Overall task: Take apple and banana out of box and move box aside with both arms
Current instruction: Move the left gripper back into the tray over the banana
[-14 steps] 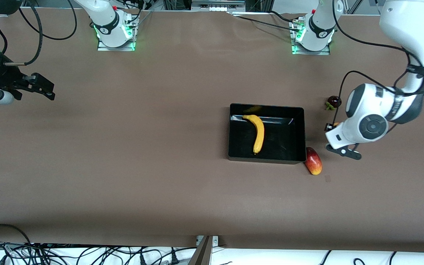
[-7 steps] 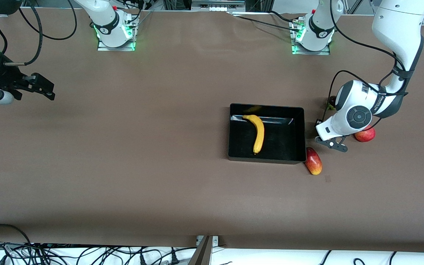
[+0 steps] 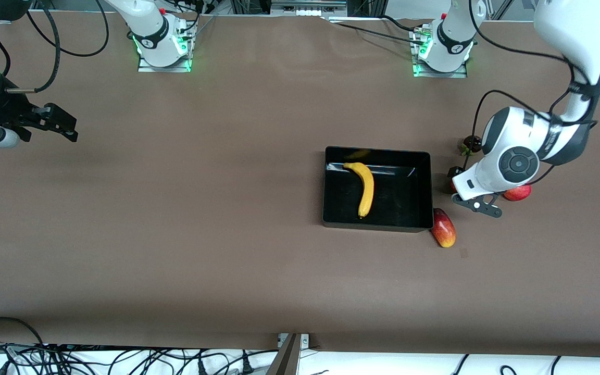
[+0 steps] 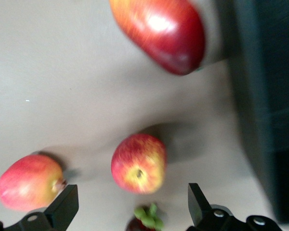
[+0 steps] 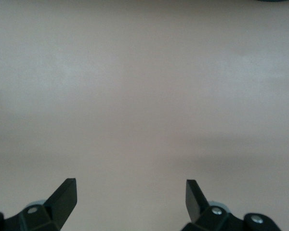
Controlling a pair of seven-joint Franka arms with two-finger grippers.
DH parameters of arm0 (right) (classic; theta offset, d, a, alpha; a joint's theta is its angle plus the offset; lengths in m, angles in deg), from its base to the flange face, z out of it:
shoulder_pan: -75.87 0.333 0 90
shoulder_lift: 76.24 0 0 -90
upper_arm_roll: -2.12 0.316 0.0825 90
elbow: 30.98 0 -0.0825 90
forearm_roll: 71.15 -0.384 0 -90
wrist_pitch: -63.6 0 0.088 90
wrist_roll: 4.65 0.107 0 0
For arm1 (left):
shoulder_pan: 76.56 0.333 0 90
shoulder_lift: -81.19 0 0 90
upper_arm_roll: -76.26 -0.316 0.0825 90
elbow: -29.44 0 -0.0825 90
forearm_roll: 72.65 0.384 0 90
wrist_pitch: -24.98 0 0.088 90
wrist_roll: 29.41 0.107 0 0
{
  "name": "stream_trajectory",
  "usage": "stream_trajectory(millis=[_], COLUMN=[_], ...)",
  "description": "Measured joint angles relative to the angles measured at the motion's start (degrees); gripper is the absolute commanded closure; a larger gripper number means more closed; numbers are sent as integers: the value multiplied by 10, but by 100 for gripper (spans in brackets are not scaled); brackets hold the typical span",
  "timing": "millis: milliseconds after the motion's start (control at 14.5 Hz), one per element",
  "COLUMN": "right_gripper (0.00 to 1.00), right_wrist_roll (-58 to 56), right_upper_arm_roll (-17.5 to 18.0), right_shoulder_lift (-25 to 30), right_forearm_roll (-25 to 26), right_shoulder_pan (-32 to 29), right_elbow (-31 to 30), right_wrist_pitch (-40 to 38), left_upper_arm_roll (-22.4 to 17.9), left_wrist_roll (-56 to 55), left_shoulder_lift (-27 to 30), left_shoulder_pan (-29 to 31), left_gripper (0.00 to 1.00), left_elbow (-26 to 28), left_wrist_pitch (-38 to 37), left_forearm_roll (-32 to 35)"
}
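Toward the left arm's end of the brown table (image 3: 201,208), the glossy black box (image 3: 378,225) is set flat, a low-walled rectangular tray, and a curved yellow banana (image 3: 366,190) is seen lying inside it. An elongated red-yellow fruit (image 3: 444,227) is found touching or just beside the box's corner that is nearest the front camera. Over the strip of table just beside the box, the left gripper (image 4: 130,207) is held with its fingers spread wide and nothing between them. In the left wrist view a round red-yellow apple (image 4: 138,163) is framed between the fingertips on the table below, a second reddish fruit (image 4: 30,182) is seen near it, and a dark fruit with a green stem (image 4: 145,220) is cut off at the picture's edge. In the front view the apple is almost wholly hidden by the left arm's wrist, the second reddish fruit (image 3: 517,192) is partly covered, and the dark fruit (image 3: 471,143) is partly visible farther from the camera. The fruits appear smooth and shiny, like plastic. The right arm is kept waiting at the other end of the table, where the right gripper (image 5: 130,202) is held wide apart and empty above bare tabletop.
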Motion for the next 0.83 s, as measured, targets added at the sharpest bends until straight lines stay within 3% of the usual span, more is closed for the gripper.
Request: stream_trajectory(millis=[207, 415, 829], right_gripper=[0, 0, 0], right_wrist_roll=[0, 0, 0], right_upper_arm_roll=[0, 0, 0], right_shoulder_lift=[0, 0, 0], right_forearm_roll=[0, 0, 0], right_shoulder_pan=[0, 0, 0], right_elbow=[0, 0, 0], right_wrist_pitch=[0, 0, 0], left_upper_arm_roll=[23, 26, 25], left_wrist_roll=[-4, -69, -251], left_shoulder_lift=[7, -13, -128], left_shoulder_pan=[-21, -79, -174], left_gripper=[0, 0, 0], left_elbow=[-89, -131, -155], left_wrist_pitch=[-81, -85, 37], left_forearm_roll=[-82, -112, -113])
